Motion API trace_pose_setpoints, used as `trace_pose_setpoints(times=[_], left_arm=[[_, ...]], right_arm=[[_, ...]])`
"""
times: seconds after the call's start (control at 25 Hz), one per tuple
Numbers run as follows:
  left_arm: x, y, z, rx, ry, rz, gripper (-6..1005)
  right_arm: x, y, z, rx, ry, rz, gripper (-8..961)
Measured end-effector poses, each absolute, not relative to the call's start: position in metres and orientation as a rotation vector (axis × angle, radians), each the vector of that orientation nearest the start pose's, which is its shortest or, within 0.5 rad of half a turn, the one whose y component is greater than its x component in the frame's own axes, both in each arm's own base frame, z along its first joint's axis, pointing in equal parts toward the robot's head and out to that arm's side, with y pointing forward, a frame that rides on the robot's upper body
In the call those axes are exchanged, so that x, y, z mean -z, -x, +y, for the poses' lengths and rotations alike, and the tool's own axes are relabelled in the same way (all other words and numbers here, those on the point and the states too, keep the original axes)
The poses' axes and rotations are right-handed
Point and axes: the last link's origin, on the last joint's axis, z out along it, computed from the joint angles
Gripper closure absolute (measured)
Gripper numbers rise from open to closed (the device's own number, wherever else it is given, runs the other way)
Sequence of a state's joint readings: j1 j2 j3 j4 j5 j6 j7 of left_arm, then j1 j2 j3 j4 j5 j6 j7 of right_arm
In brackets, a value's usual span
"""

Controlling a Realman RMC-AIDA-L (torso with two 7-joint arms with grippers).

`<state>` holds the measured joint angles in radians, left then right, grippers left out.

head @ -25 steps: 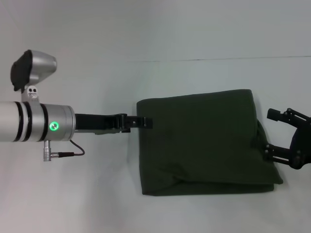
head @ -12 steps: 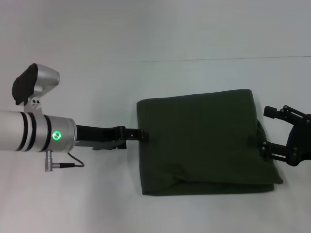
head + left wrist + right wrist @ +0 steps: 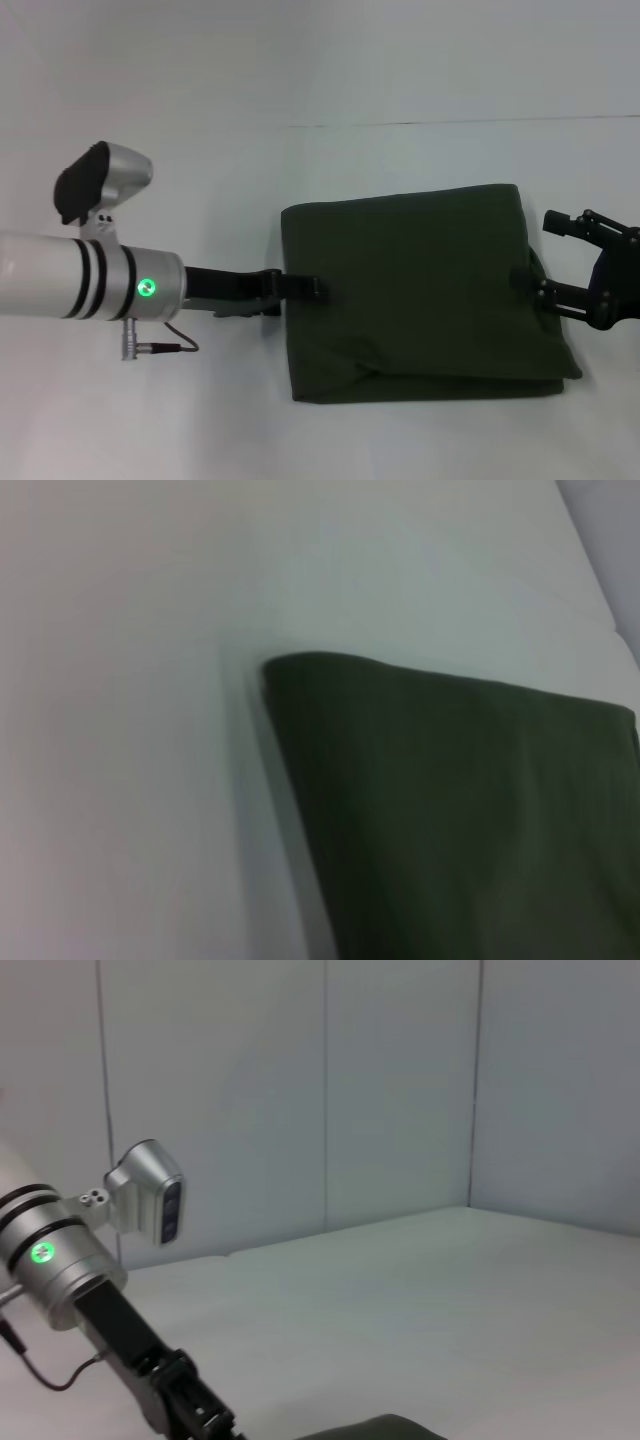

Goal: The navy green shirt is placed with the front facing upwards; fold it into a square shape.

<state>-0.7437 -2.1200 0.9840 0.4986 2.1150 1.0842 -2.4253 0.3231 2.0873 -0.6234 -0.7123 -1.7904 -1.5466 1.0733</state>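
The navy green shirt (image 3: 420, 290) lies folded into a rough square on the white table (image 3: 180, 420), plain green side up, with layered edges along its near side. My left gripper (image 3: 300, 287) reaches in from the left, its tip over the shirt's left edge. At the shirt's right edge my right gripper (image 3: 546, 256) is open; one finger is clear of the cloth and the other is by the right hem. The left wrist view shows one corner of the shirt (image 3: 450, 820). In the right wrist view the left gripper (image 3: 196, 1412) is low, with a sliver of shirt (image 3: 385, 1428) beside it.
A thin seam (image 3: 450, 122) crosses the table behind the shirt. Grey wall panels (image 3: 400, 1090) stand beyond the table. A cable (image 3: 165, 345) hangs from the left forearm (image 3: 60, 290).
The left arm has slid toward the near side along the shirt's left edge, and its tip now sits a little farther over the cloth. The right gripper has barely shifted.
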Motion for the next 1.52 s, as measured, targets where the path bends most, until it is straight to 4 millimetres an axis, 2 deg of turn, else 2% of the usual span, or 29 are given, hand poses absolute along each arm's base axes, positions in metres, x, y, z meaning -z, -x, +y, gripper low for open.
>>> trace_pose_setpoints(times=[0.24,0.48,0.56,0.8,1.28,1.52], left_arm=[[0.086,0.22,0.378,0.346,2.357,-1.769,112],[0.085,0.218,0.38,0.359,2.368,-1.726,165],[0.085,0.217,0.38,0.358,2.373,-1.719,376],[0.086,0.216,0.38,0.354,2.388,-1.705,583],[0.085,0.215,0.378,0.358,2.398,-1.705,823],[0.06,0.227,0.378,0.386,2.374,-1.675,879]], right_arm=[[-0.035,-0.309,0.297,-0.738,2.41,0.406,69],[-0.034,-0.308,0.297,-0.741,2.413,0.407,69],[-0.034,-0.308,0.297,-0.742,2.413,0.408,69],[-0.034,-0.308,0.297,-0.745,2.409,0.413,69],[-0.032,-0.306,0.3,-0.75,2.412,0.415,71],[-0.031,-0.306,0.302,-0.749,2.403,0.42,70]])
